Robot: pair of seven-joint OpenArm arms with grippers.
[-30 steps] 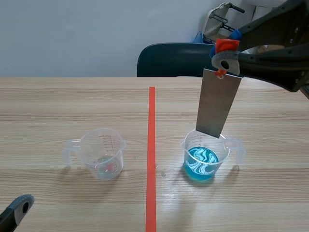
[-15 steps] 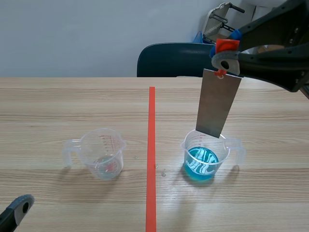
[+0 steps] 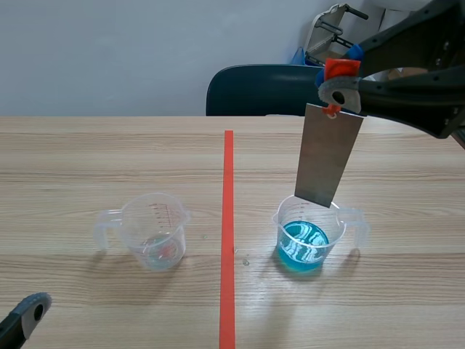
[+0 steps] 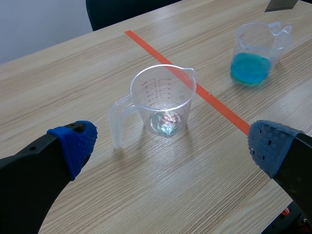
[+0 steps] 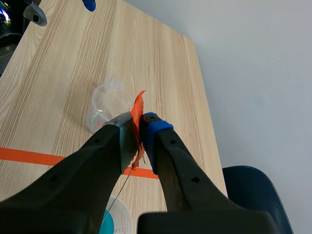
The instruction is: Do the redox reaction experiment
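On the pale wooden table [image 3: 109,153], with a dark blue chair [image 3: 254,91] behind its far edge, the right gripper [image 5: 139,124] is raised above the right half. Its fingers are pinched tight on a small orange tab [image 3: 341,67]. A flat grey metal plate [image 3: 328,156] hangs from the tab, slightly tilted. Its lower edge is just over the far rim of the clear plastic measuring cup of blue liquid [image 3: 309,236], above the liquid. Left of the orange-red tape line [image 3: 228,218] stands a second clear plastic measuring cup [image 4: 165,100] with only a little at its bottom. The left gripper [image 4: 173,144] sits low near it, jaws spread wide and holding nothing.
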